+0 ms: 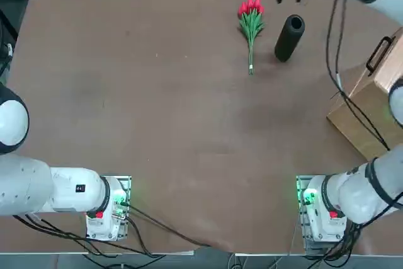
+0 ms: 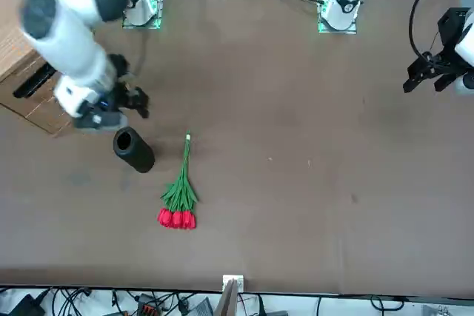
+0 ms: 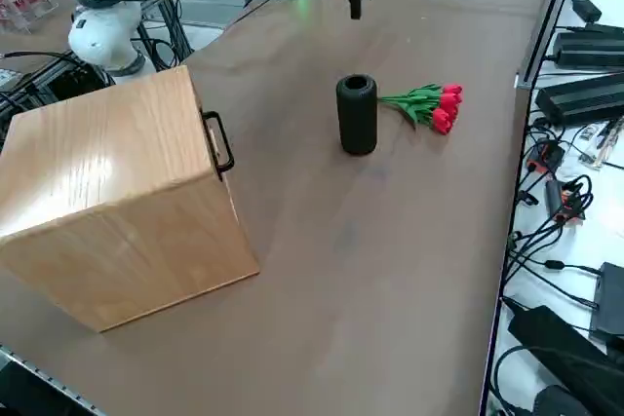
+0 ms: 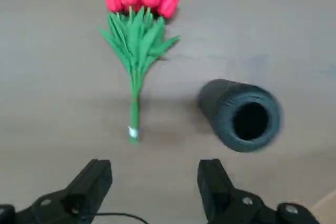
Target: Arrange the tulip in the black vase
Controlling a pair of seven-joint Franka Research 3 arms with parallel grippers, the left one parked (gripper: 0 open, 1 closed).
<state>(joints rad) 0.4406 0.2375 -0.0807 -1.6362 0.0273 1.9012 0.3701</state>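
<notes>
The bunch of red tulips with green stems (image 1: pixel 250 23) lies flat on the brown tabletop (image 1: pixel 157 124), just beside the upright matte black cylinder vase (image 1: pixel 289 37). The right pincer (image 4: pixel 155 182) hangs above them, wide open and empty.

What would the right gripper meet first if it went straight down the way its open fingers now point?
Most likely bare table. The right gripper hangs open above the table, empty; the tulip and the upright black vase lie a little beyond its fingertips, though depth is uncertain.
</notes>
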